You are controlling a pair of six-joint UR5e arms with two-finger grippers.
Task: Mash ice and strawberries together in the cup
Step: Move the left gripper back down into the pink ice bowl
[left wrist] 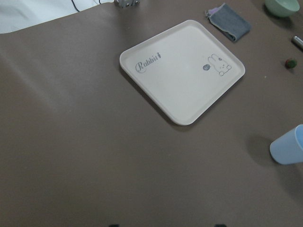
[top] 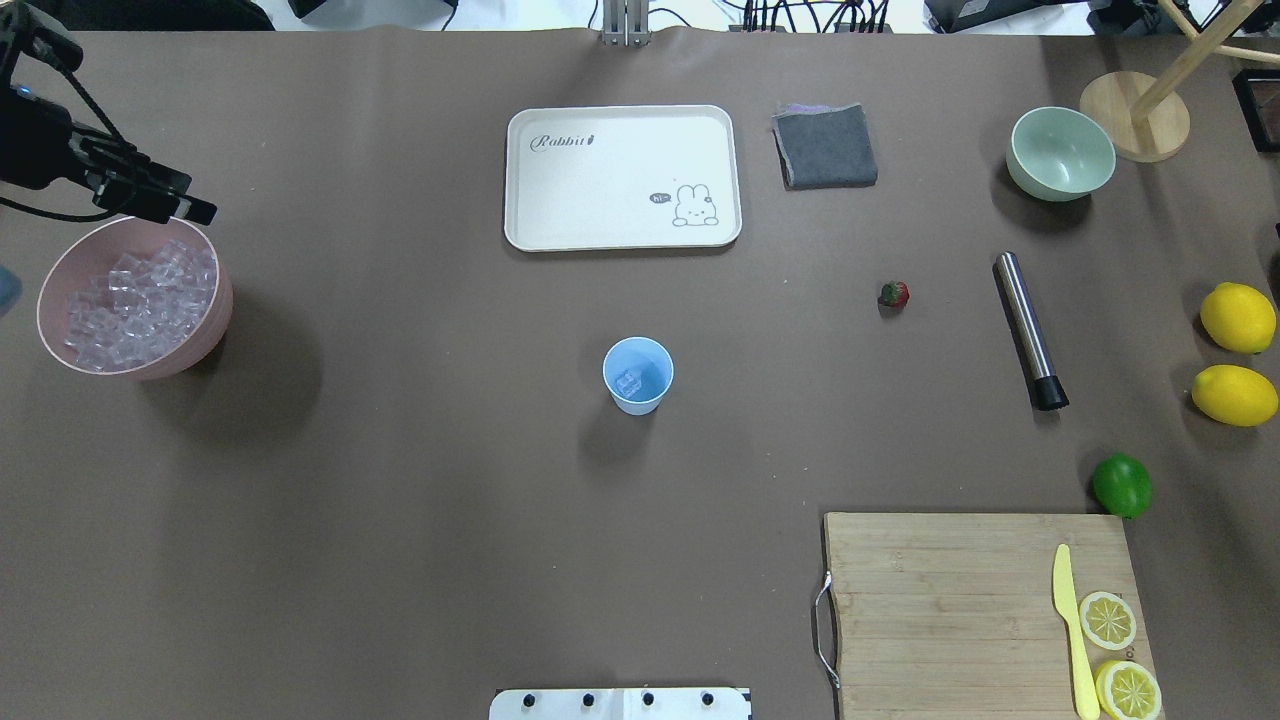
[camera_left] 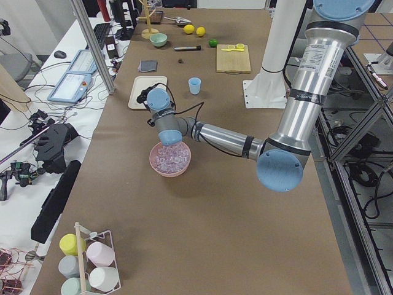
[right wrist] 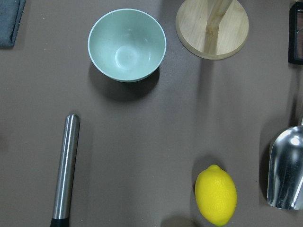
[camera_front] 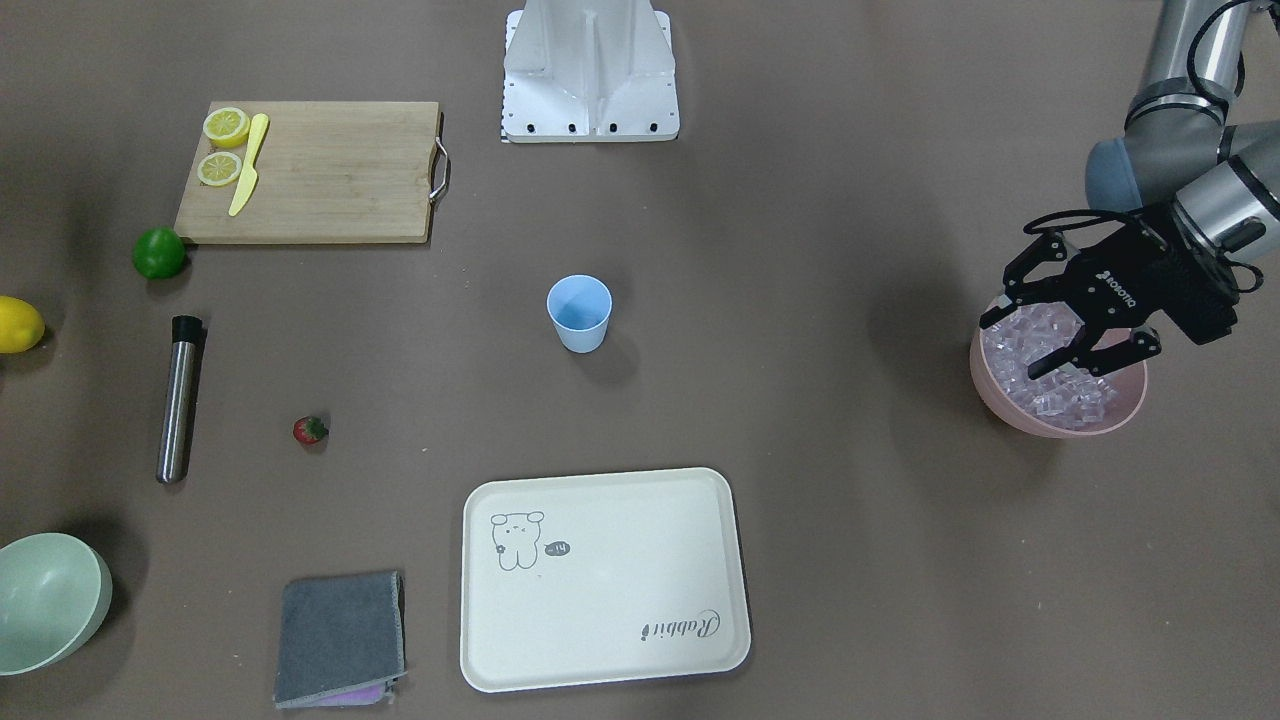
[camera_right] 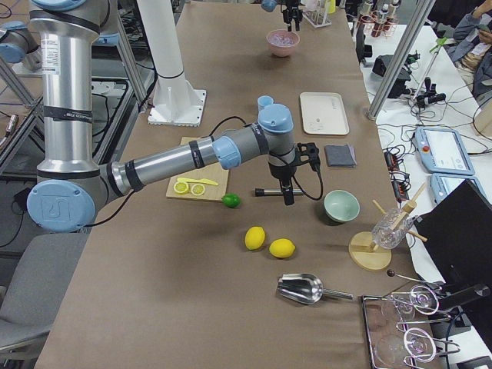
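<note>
L gripper [camera_front: 1012, 346] hangs over pink bowl [camera_front: 1050, 425], robot's left side. Fingers part open, nothing between them. Tips well above the ice [camera_front: 1075, 395], a heap of clear cubes filling the bowl; tips don't touch the cubes. Wrist cam on that arm looks out across the table, no fingers in its view.

Cup [camera_front: 579, 312] upright, mid-table, well apart from pink bowl. Overhead view shows at least one clear cube at its bottom.

Strawberry [camera_front: 309, 430] lies on bare table, robot's right side, between cup & steel rod [camera_front: 179, 398], nearer the rod, not touching it. Rod lies flat, black end toward robot.

R gripper [camera_right: 288, 198] seen only from the side cam: points down, near the rod & green bowl [camera_front: 45, 600]. Fingers spread wide. Its wrist cam shows rod, green bowl & a lemon below, no fingers.

Other items:
- Tray [camera_front: 620, 600] on far side of cup from robot, grey cloth [camera_front: 340, 635] just beside it.
- Cutting board [camera_front: 340, 170] near robot's base, right side, w/ 2 lemon halves [camera_front: 226, 127] & yellow knife [camera_front: 248, 165] on it.
- Lime [camera_front: 159, 253] just off board's corner.
- 2 whole lemons [top: 1238, 317] on table's right side.
</note>
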